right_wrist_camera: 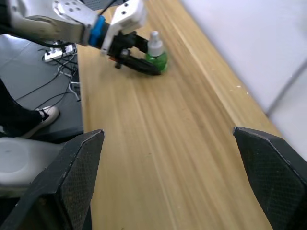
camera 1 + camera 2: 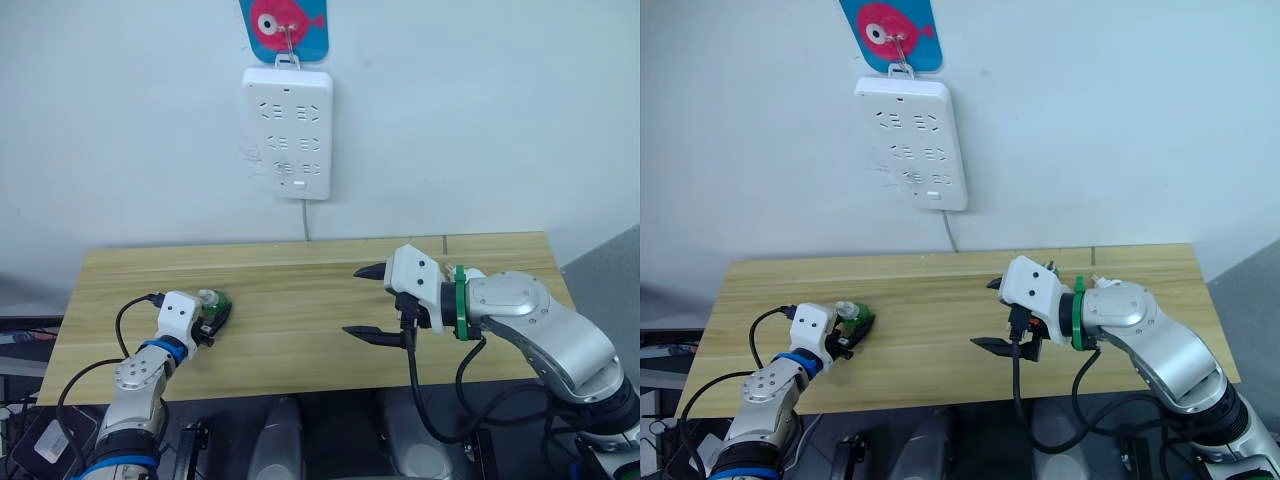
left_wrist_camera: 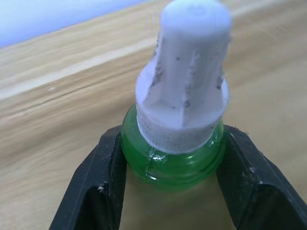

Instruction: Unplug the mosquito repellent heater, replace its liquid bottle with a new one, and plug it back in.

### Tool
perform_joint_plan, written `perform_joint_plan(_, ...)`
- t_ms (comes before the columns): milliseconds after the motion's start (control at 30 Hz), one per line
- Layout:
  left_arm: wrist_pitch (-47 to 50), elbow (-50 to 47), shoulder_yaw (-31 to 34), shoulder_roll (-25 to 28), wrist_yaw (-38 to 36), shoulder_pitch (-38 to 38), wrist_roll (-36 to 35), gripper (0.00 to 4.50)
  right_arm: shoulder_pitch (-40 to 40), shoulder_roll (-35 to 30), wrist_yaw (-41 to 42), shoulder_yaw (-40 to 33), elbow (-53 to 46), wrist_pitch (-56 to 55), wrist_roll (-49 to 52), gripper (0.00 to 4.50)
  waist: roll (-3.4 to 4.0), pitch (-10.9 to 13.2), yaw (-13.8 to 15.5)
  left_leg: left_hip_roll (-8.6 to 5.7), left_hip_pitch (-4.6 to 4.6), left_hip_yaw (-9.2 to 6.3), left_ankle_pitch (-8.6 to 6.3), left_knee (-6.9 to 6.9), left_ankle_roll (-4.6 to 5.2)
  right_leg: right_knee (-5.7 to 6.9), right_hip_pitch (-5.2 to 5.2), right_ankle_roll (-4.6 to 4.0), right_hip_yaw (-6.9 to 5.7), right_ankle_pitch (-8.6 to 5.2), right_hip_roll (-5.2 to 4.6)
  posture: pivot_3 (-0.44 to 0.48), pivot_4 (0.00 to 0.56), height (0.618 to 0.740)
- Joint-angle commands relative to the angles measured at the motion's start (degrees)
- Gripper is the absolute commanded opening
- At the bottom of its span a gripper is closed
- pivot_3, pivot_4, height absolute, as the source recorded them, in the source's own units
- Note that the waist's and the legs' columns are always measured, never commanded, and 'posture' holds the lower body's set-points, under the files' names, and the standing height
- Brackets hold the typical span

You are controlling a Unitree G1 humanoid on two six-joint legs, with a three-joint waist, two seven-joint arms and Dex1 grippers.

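The liquid bottle (image 2: 212, 303) stands on the tabletop (image 2: 300, 330) toward its left end, between the jaws of the left gripper (image 2: 218, 318). The right gripper (image 2: 366, 302) hangs over the tabletop's middle, well apart from the bottle. Behind the tabletop, a power strip (image 2: 287, 132) hangs on the wall.

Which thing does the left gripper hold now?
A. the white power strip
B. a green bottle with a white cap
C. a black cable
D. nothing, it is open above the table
B: the left gripper has its black fingers on both sides of the green bottle on the table.
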Motion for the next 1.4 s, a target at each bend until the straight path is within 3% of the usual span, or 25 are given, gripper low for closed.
perform_joint_plan(33,1.9,-11.3,-4.2,3.8,-6.9,-2.2,0.2,2.25,0.9,0.2,-1.0,-2.9,-0.3,-2.7,0.1,4.50,-0.01,0.0,0.5,0.00,-0.04,-0.03,0.04,0.00,-0.06,0.00,-0.03,0.02,-0.02,0.01,0.01,-0.143,0.304,0.734)
perform_joint_plan(267,22.8,-25.2,-15.5,8.5,-25.7,-16.8,-6.6,2.25,-2.0,3.2,0.0,-5.8,1.5,-3.8,4.5,4.50,-0.06,-0.1,0.3,-0.21,-0.30,0.09,0.16,0.05,-0.27,-0.05,-0.19,0.22,0.03,0.13,-0.01,-0.171,0.256,0.734)
perform_joint_plan(533,32.9,-28.5,-21.6,9.7,-39.6,-29.0,-11.5,2.25,-6.4,7.9,-3.0,-4.2,4.9,-1.1,5.7,4.50,-0.11,-0.2,-2.5,-0.11,-0.54,0.24,0.25,0.03,-0.41,0.12,-0.68,0.18,0.11,0.15,0.21,-0.215,0.221,0.734)
perform_joint_plan(700,32.6,-29.0,-23.0,10.2,-42.8,-30.8,-10.8,2.25,-8.3,9.8,-4.5,-2.4,8.4,-2.0,3.8,4.50,-0.11,-0.2,-3.5,-0.09,-0.63,0.28,0.26,0.06,-0.42,0.24,-0.85,0.17,0.14,0.15,0.21,-0.209,0.212,0.734)
perform_joint_plan(1067,29.5,-27.9,-22.4,9.3,-42.1,-31.6,-9.6,2.25,-9.7,12.4,-4.6,0.4,10.8,-3.1,2.7,4.50,-0.15,-0.4,-3.5,-0.13,-0.65,0.23,0.30,0.50,-0.45,0.78,-0.90,0.16,0.17,0.15,0.21,-0.195,0.196,0.734)
perform_joint_plan(1200,28.1,-27.2,-22.6,9.6,-42.0,-31.2,-8.7,2.25,-10.1,12.9,-4.2,0.6,11.2,-4.1,2.0,3.55,-0.14,-0.4,-3.4,-0.14,-0.76,0.19,0.30,0.80,-0.45,0.94,-0.96,0.16,0.15,0.15,0.22,-0.190,0.192,0.734)
perform_joint_plan(1400,27.5,-26.2,-22.3,9.1,-41.5,-31.2,-8.3,2.25,-10.1,12.0,-2.4,1.6,11.3,-6.5,1.0,1.31,-0.14,-1.2,-3.5,-0.16,-0.82,0.17,0.29,0.84,-0.44,0.96,-1.01,0.16,0.14,0.15,0.22,-0.181,0.186,0.734)
